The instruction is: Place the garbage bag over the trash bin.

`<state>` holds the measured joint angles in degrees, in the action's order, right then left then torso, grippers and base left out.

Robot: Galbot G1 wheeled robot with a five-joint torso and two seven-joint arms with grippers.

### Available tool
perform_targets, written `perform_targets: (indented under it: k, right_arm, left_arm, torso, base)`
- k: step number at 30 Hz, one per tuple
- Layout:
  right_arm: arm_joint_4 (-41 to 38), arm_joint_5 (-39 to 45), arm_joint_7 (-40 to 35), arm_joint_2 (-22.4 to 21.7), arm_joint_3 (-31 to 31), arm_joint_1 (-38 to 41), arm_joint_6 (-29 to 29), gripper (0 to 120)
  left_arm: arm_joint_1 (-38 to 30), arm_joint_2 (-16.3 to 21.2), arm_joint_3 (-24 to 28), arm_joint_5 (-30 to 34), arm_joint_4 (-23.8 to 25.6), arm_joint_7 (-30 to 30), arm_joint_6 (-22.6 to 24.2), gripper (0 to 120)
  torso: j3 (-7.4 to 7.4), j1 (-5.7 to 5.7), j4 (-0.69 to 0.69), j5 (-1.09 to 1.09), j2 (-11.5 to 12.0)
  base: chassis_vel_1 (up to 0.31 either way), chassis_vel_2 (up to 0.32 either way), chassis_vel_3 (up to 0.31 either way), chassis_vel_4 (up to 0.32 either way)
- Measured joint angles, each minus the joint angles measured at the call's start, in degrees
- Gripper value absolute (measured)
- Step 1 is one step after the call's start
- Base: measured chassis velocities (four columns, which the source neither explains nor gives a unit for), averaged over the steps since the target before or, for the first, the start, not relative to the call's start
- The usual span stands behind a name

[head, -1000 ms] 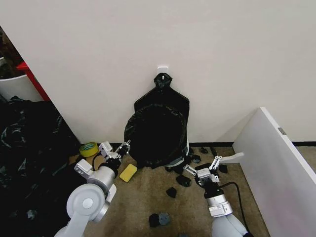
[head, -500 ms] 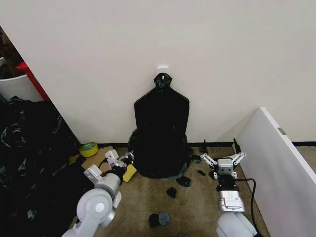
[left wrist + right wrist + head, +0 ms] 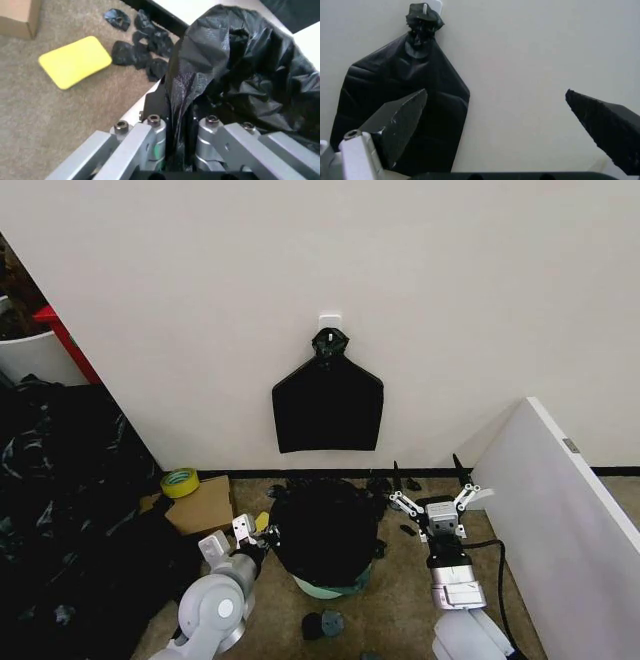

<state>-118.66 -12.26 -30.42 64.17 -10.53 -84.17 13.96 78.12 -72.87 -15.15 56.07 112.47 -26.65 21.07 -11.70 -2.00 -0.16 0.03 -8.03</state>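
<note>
Garbage bag (image 3: 322, 532) draped over trash bin (image 3: 327, 585) on the floor, its edge pinched between closed left gripper (image 3: 176, 125) fingers, right gripper (image 3: 428, 489) raised beside the bag, fingers spread wide, nothing held
</note>
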Motion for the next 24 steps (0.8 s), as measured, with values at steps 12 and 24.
perform_targets:
  k: [12, 24]
  right_arm:
    - [-0.7, -0.8, 0.4, 0.4, 0.0, -0.8, 0.5, 100]
    - [-2.1, 0.2, 0.9, 0.3, -0.4, -1.8, 0.9, 100]
  left_arm:
    - [3.3, 0.9, -1.0, -4.0, 3.3, -0.1, -0.9, 52]
    - [9.8, 4.0, -3.4, -2.9, 18.5, -9.6, 5.8, 96]
  torso:
    - [0.00, 0.00, 0.00, 0.00, 0.0]
    - [0.00, 0.00, 0.01, 0.01, 0.0]
  base:
    - [0.000, 0.000, 0.000, 0.000]
    - [0.000, 0.000, 0.000, 0.000]
